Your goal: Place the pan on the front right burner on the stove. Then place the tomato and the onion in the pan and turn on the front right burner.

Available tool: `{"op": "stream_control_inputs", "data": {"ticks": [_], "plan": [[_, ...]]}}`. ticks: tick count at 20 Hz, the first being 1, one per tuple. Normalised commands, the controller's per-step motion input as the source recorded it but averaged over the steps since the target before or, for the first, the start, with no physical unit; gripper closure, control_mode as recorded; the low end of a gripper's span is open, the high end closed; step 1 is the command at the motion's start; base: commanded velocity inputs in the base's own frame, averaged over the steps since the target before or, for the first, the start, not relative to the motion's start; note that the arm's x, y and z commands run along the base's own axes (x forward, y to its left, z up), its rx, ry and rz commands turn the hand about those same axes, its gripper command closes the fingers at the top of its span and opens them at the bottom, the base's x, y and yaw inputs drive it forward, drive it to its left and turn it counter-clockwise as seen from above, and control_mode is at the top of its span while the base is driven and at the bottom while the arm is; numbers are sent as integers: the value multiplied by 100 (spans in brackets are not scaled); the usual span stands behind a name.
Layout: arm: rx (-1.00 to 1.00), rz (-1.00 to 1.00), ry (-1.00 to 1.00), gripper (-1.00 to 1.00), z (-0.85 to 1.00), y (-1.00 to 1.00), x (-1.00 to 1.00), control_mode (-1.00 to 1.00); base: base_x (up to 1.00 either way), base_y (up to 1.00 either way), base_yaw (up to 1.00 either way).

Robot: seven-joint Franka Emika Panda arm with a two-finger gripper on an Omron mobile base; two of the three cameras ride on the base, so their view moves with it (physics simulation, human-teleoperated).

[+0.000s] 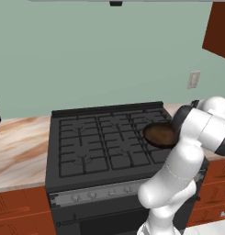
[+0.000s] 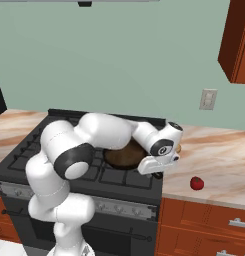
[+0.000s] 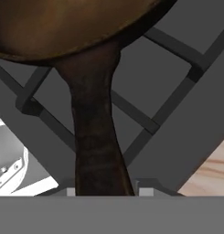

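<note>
stove (image 1: 104,137) front strip: plain silver with small knobs, no readable marks or numbers
wall outlet (image 2: 208,99): blank plate, no lettering
cabinet (image 2: 237,40) doors: bare wood, no labels
pan (image 3: 63,27): dark brown surface, no brand or stamp legible
bench (image 2: 219,155): marbled pattern only, no text
arm housing: a small dark round mark near the wrist in the right base view, too small to read
</note>
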Motion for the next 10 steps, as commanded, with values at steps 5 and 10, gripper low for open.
{"op": "stream_control_inputs", "data": {"ticks": [5, 10], "plan": [[1, 0, 0, -100, 0, -2, 0, -100, 0, 0, 0], [0, 0, 0, -100, 0, 0, 0, -100, 0, 0, 0]]}}
